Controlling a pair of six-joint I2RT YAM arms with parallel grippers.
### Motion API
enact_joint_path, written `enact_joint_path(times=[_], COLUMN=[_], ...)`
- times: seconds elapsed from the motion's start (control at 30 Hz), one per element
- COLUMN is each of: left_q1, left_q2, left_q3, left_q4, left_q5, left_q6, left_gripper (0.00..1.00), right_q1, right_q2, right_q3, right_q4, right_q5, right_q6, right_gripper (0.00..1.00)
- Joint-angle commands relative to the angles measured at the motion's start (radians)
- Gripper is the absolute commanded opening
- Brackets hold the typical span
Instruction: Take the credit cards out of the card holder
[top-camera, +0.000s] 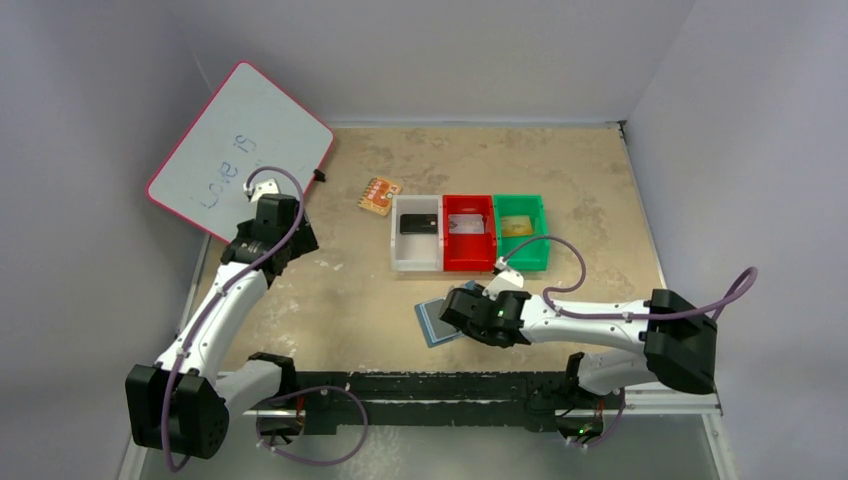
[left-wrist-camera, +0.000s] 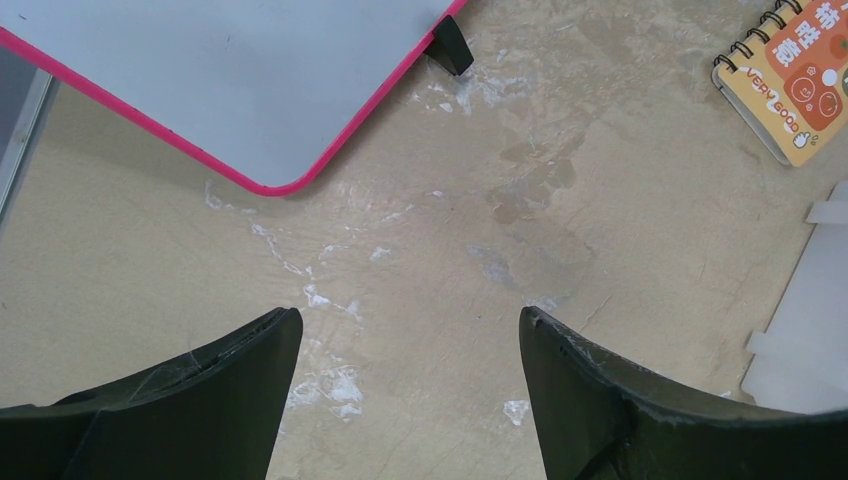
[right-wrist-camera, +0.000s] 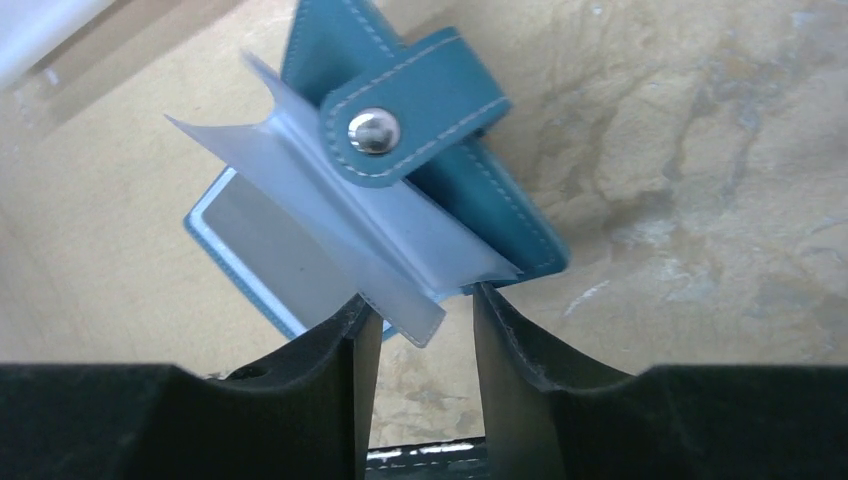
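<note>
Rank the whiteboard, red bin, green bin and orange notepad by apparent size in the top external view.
1. whiteboard, by far the largest.
2. red bin and green bin: they look alike, so unranked.
3. orange notepad, smallest.

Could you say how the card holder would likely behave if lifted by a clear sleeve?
The card holder would probably flop open: its sleeves fan out loosely. The thin, glossy plastic may slip from the right claw.

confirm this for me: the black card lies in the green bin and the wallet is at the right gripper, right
Not quite: the black card lies in the white bin, as the top view shows. The wallet is indeed at the right gripper.
</note>
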Motion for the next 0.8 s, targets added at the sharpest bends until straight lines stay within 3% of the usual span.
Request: enact_joint_path(times=[0.0, 0.27, 0.5, 0.67, 0.77], left_q1=[0.003, 0.003, 0.003, 0.003, 0.003], left_q2=[0.006, 0.005, 0.008, 0.009, 0.009], left_q3=[0.023, 0.023, 0.023, 0.022, 0.023], left_q4=[0.023, 0.021, 0.020, 0.022, 0.021], left_q5=[0.011, 0.010, 0.016, 0.021, 0.021], left_q6=[0.008, 0.009, 0.010, 0.010, 0.010], left_gripper=[0.79, 0.79, 0.79, 0.79, 0.79], right_q1=[-0.005, -0.005, -0.005, -0.005, -0.005], right_q2=[-0.006, -0.029, -0.159, -0.263, -0.331], right_q3=[-0.016, -0.007, -0.069, -0.059, -0.047], right_q4=[-0.114, -0.224, -0.200, -0.170, -0.080], right_q5=[0.065, 0.091, 0.089, 0.086, 0.066], right_q6=[0.115, 0.194, 0.200, 0.102, -0.038], right_gripper=[0.44, 0.51, 0.52, 0.51, 0.49])
